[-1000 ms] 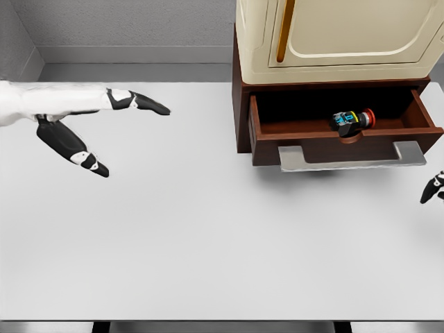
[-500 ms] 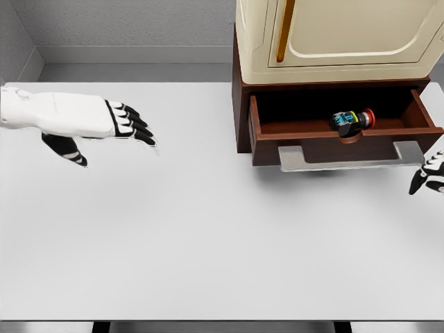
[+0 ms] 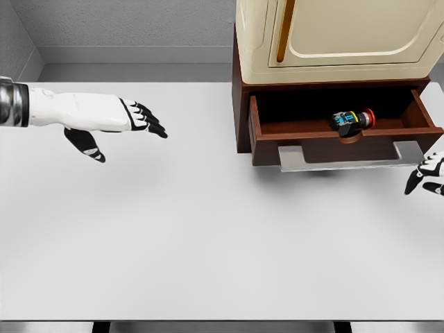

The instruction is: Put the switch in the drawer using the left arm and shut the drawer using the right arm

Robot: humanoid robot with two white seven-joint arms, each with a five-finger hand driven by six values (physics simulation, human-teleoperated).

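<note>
The switch [image 3: 352, 120], a small black part with a red cap and blue and yellow bits, lies inside the open brown drawer [image 3: 263, 129] near its front wall. A grey handle [image 3: 350, 157] runs along the drawer front. My left hand [image 3: 132, 121] hovers over the table far left of the drawer, fingers spread, holding nothing. Only the fingertips of my right hand [image 3: 430, 172] show at the right edge, just below and right of the handle, apart from it and relaxed.
The drawer belongs to a brown cabinet [image 3: 239, 90] with a cream cupboard [image 3: 333, 35] on top, at the back right of the white table [image 3: 208, 222]. A grey wall runs behind.
My left hand shifted right and slightly up while staying open. My right hand's fingertips moved a little left. The switch has not moved.
</note>
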